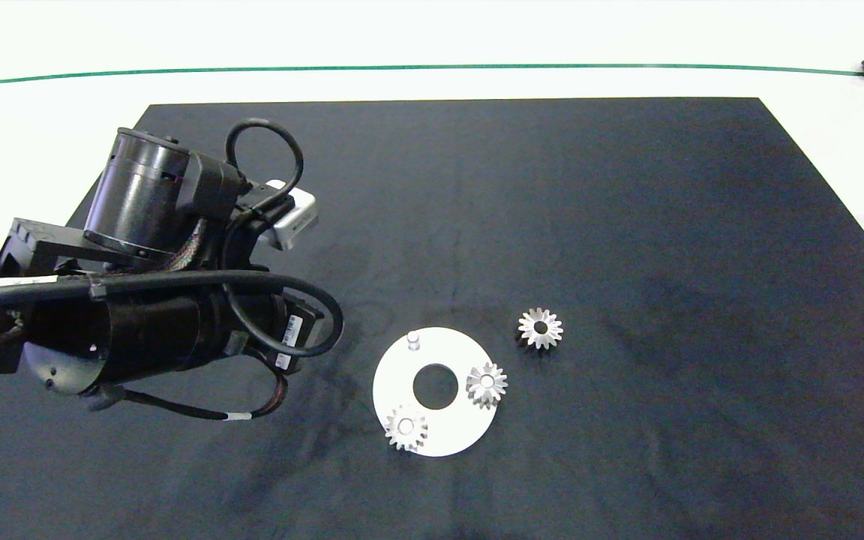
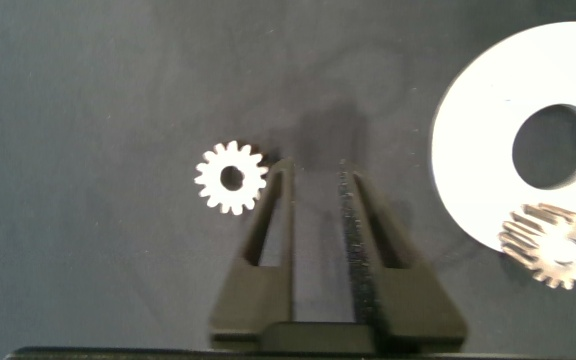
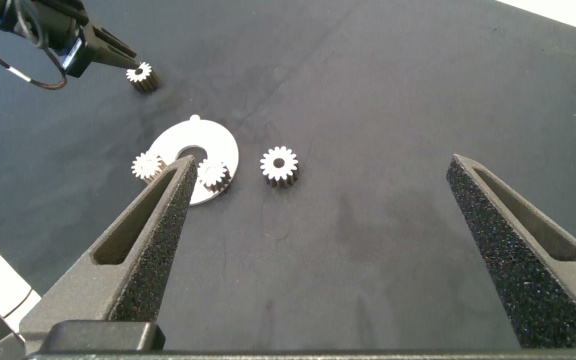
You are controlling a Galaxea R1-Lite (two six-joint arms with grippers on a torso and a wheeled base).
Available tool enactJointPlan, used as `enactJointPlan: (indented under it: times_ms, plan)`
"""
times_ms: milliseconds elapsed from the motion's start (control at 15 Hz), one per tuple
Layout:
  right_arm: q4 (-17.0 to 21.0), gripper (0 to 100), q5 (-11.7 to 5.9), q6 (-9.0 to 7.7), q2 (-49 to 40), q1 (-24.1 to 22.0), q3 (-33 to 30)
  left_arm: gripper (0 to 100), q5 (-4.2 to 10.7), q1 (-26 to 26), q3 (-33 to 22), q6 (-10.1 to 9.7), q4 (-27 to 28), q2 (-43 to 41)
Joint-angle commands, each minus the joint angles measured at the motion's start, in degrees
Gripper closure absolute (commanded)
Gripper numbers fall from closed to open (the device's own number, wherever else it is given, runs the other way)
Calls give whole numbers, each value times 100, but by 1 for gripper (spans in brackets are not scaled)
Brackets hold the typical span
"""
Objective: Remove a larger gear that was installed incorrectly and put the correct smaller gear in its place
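1. Under the bulk of the left arm, the smaller gear (image 2: 231, 177) cannot be seen from the head view. The left wrist view shows it lying flat on the black mat (image 1: 627, 225), off the white disc (image 1: 402, 375) and well apart from it.
2. The left gripper (image 2: 316, 172) hangs over the mat with its two fingers (image 2: 283, 205) a narrow gap apart and nothing between them. The smaller gear sits just beside the outer edge of one fingertip; whether it touches that finger is hard to tell.
3. From the right wrist view, the same gear shows as a small shape just at the tips of the left gripper, far across the mat.
4. The larger gear (image 1: 540, 328), with its wide dark hole, lies on the mat near the disc's edge, on the side away from the left arm and clear of the disc.
5. On the disc, one bare peg (image 1: 413, 341) stands near the rim. Two other gears sit on it: a near-rim gear (image 1: 406, 427) and a gear beside the centre hole (image 1: 487, 384).
6. The left wrist view cuts the disc off at its edge and shows only one of those two gears.
7. The right gripper (image 3: 320, 165) is out of the head view. Its fingers are spread wide and empty, and one of them hides part of the gear beside the centre hole.
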Motion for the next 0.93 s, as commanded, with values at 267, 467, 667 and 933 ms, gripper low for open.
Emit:
enactJointPlan:
  times_ms: [267,467,667,933]
  plan:
    - [14,0,-3,-11,31,3,20,0,20,441,64,-907,12,193]
    - [23,0,-3,-11,40,3,29,0,11,424,37,-1294,-6,255]
    - [23,0,-3,-11,40,3,29,0,11,432,64,-1408,-15,369]
    - [23,0,-3,-11,40,3,37,0,46,459,55,-1584,-129,641]
